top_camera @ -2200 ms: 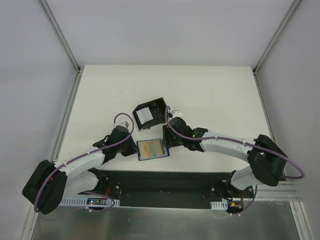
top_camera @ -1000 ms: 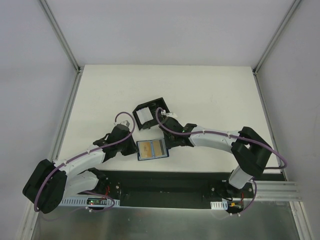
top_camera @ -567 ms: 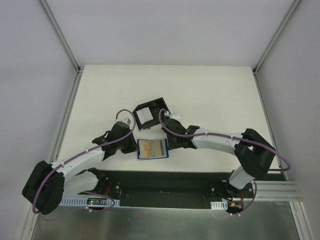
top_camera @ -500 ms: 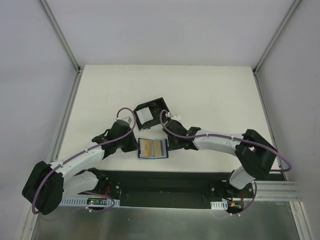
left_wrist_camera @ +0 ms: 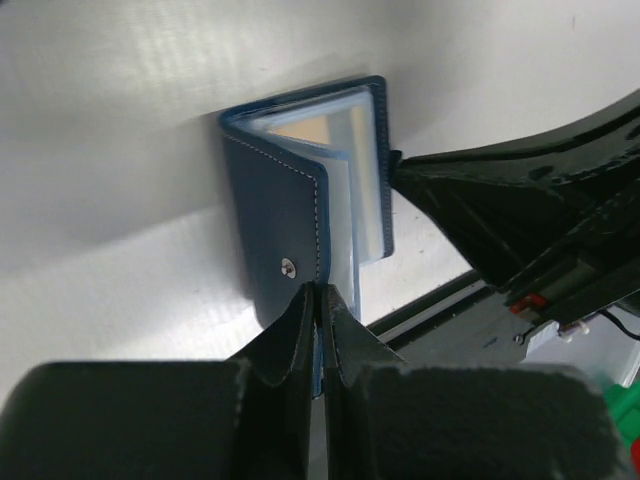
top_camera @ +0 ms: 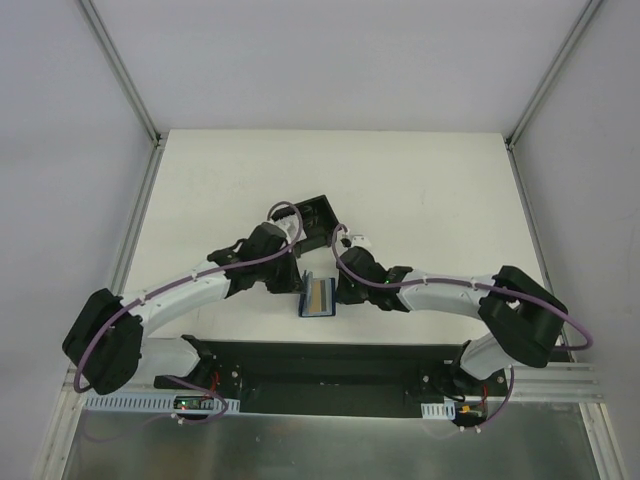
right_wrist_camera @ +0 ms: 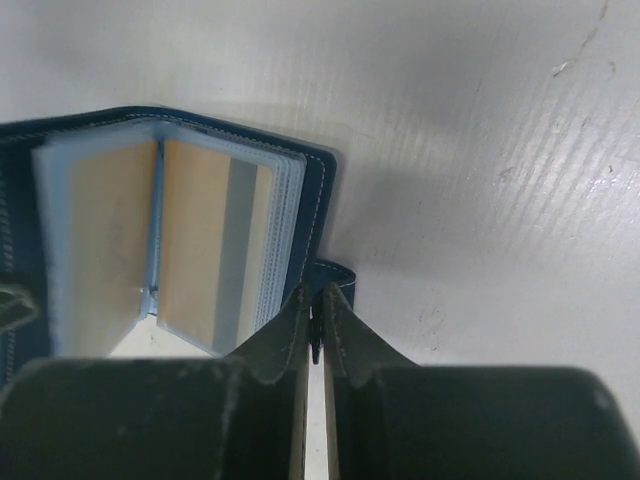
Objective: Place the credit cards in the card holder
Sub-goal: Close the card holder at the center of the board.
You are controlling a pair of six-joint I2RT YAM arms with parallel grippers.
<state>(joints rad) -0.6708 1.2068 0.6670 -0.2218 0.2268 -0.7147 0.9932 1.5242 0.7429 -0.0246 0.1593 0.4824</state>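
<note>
Closest to us, near the front edge of the table [top_camera: 420, 190], the card holder [top_camera: 318, 297] stands half folded, one blue cover raised and its clear sleeves fanned apart. We see the left gripper [left_wrist_camera: 318, 292] with its fingers pinched tight on the edge of the cover that bears the snap, and the right gripper [right_wrist_camera: 314, 298] on the opposite side with its fingers closed onto the holder's small blue strap. Farther back, the black box [top_camera: 322, 212] sits just behind the left wrist, which partly covers it.

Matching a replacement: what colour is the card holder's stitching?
White, against the dark blue card holder; clearest in the left wrist view.
</note>
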